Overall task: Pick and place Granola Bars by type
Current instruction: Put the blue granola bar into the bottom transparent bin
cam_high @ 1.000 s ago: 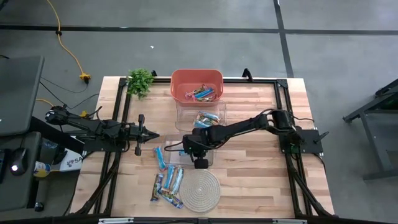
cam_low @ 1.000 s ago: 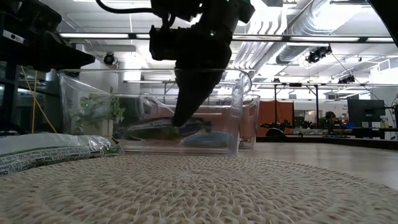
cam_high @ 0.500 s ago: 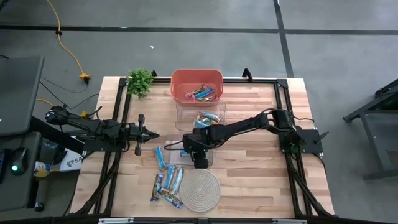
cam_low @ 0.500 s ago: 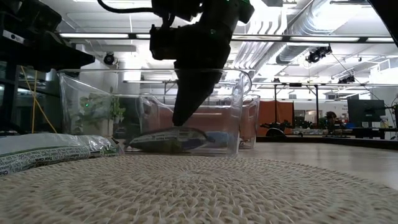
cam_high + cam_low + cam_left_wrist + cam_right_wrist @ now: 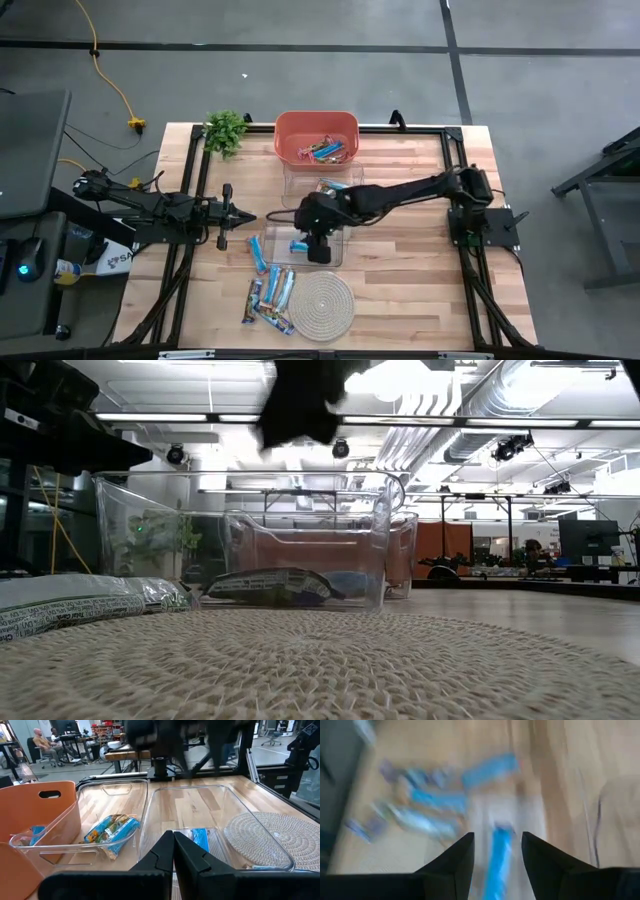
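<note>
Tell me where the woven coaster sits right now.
In the high view, the woven coaster lies at the table's front edge, right of the loose granola bars.

My overhead camera looks straight down; the low one peers level across the coaster (image 5: 300, 660); both share the clear bin (image 5: 310, 245).

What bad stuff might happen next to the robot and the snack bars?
1. The right gripper is open above the near clear bin, close to its thin wall; swinging away, it might bump the bin and slide it.
2. The loose bars left on the table lie packed together beside the rope coaster, so the next grab may catch two, or the wrong type.
</note>
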Controlling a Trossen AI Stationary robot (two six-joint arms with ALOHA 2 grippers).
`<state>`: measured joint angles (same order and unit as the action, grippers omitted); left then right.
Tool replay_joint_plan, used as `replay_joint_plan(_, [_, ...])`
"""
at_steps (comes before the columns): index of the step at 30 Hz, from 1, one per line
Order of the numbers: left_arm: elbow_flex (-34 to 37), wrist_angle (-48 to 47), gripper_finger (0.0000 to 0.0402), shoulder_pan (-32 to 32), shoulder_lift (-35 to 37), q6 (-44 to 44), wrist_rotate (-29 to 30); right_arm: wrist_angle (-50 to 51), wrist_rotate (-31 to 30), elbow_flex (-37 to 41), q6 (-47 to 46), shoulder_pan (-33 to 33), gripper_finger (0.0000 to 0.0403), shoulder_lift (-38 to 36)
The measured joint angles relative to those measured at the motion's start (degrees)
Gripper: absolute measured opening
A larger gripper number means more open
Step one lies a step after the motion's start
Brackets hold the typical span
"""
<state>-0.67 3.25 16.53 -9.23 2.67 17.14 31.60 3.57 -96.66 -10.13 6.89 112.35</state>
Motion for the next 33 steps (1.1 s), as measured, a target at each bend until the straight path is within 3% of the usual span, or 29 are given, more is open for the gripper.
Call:
replay_joint_plan(7, [0.0,0.0,0.0007,0.0,0.0,0.0,0.0,-22.3,6.9,0.0,-7.9,3.2,0.0151,-3.4])
replay_joint_plan(13, [0.0,0.0,0.0007,0.0,0.0,0.0,0.0,-36.0,4.2,0.0,-10.5,8.2,0.0152,-3.5])
replay_joint_plan(25, [0.0,0.0,0.0007,0.0,0.0,0.0,0.0,-36.9,-20.1,-0.8,-5.3,19.8,0.0152,-3.4])
replay_joint_plan(29, [0.0,0.0,0.0007,0.0,0.0,0.0,0.0,-32.9,-23.7,-6.5,-4.1,21.1,0.0152,-2.5])
replay_joint_plan(33, [0.0,0.0,0.0007,0.0,0.0,0.0,0.0,-23.4,-25.3,-17.2,-1.4,21.6,0.0152,1.7])
